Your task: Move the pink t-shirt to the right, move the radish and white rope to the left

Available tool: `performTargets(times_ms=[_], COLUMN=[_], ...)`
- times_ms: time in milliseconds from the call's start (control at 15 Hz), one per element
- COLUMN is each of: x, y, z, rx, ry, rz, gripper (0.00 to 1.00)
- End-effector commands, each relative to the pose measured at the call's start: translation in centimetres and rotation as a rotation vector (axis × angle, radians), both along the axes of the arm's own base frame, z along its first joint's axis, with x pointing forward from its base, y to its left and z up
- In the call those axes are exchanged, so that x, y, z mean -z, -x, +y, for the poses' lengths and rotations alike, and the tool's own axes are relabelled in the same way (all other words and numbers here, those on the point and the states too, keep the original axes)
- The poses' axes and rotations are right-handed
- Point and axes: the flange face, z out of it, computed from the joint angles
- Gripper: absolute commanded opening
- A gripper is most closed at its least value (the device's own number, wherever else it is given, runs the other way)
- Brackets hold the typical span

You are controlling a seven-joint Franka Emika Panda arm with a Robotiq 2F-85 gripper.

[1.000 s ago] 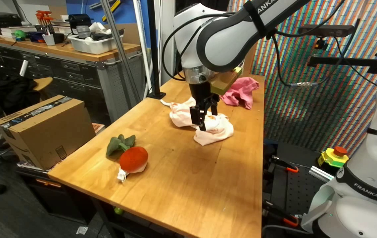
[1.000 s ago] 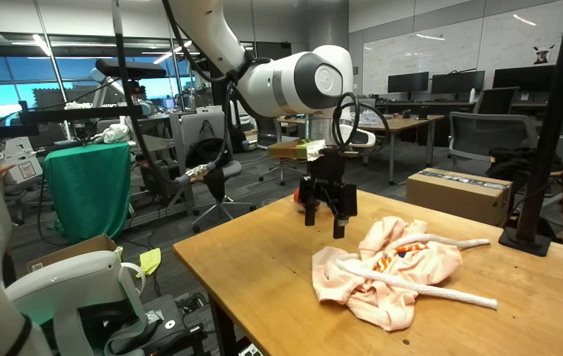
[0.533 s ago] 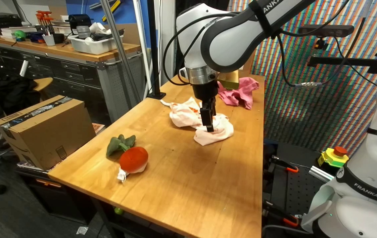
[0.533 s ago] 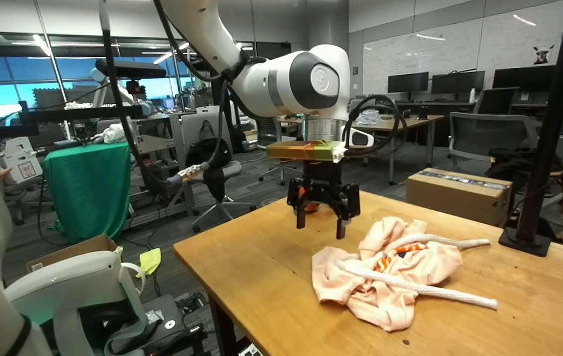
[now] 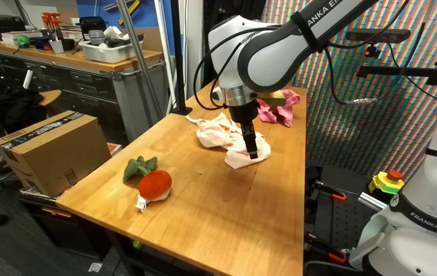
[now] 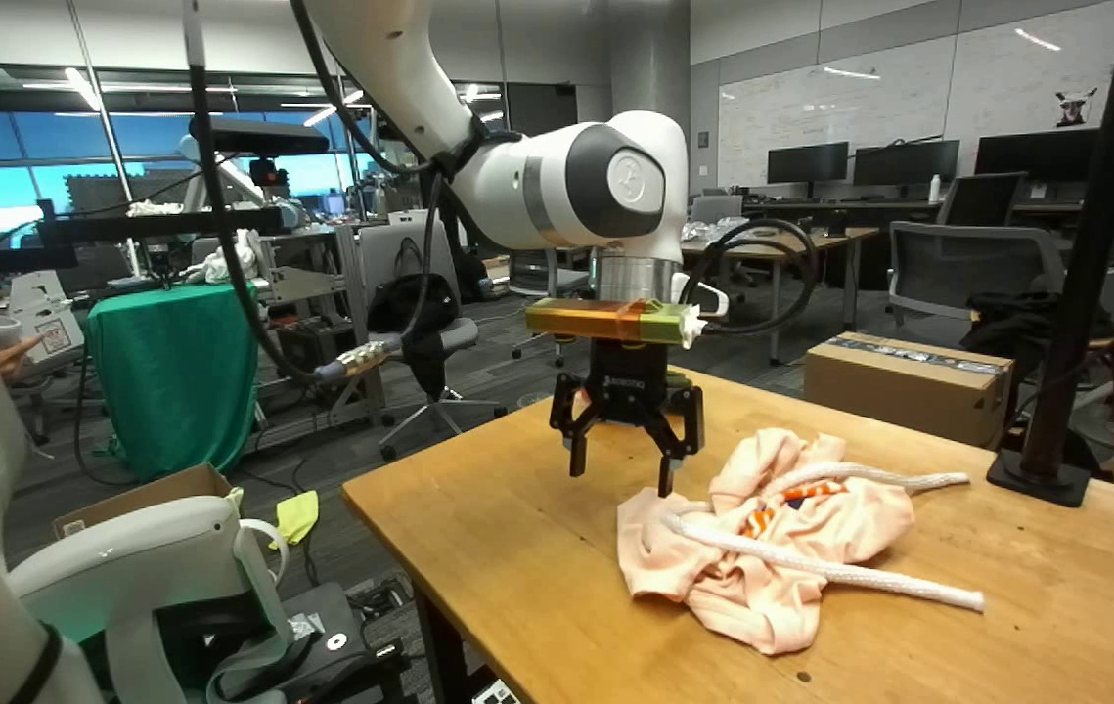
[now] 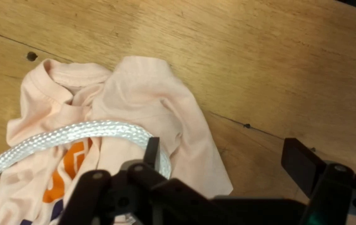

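The Robotiq gripper point(image 6: 621, 479) has been lowered, spread wide and empty; clutter point(image 5: 117, 41) is held in a white bin point(image 5: 103, 55); the bright pink cloth is shown in an exterior view alone.

Looked like a robotics lab with office furnishings. Held a robot arm point(image 5: 276, 59) lettered FRANKA and a red-and-yellow stop button point(image 5: 389, 181). Was fitted with a drawered workbench point(image 5: 82, 83) bearing orange-handled tools point(image 5: 52, 23); also contained a whiteboard point(image 6: 840, 110), a row of black monitors point(image 6: 808, 164) and several office chairs point(image 6: 969, 259).

Since a second ago, the hand point(image 6: 621, 479) has turned and sunk lower
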Motion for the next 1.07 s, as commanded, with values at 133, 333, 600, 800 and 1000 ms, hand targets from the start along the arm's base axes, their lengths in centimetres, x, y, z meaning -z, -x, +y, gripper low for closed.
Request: performTargets(times_ms=[133,333,600,800,1000], x=[-0.2,0.0,1.1,2.0,2.6], y=[-0.7,-1.4,-1.8,-2.2,-2.6], z=[0.8,0.8,0.6,0.3,0.0], rx=[-0.066,-0.091,-0.112,-0.126,-0.136], ry=[0.015,0.021,0.018,0.017,0.019], rz=[-0.064,-0.09,-0.093,-0.084,-0.078], gripper=[1.0,1.0,1.0,1.0,1.0])
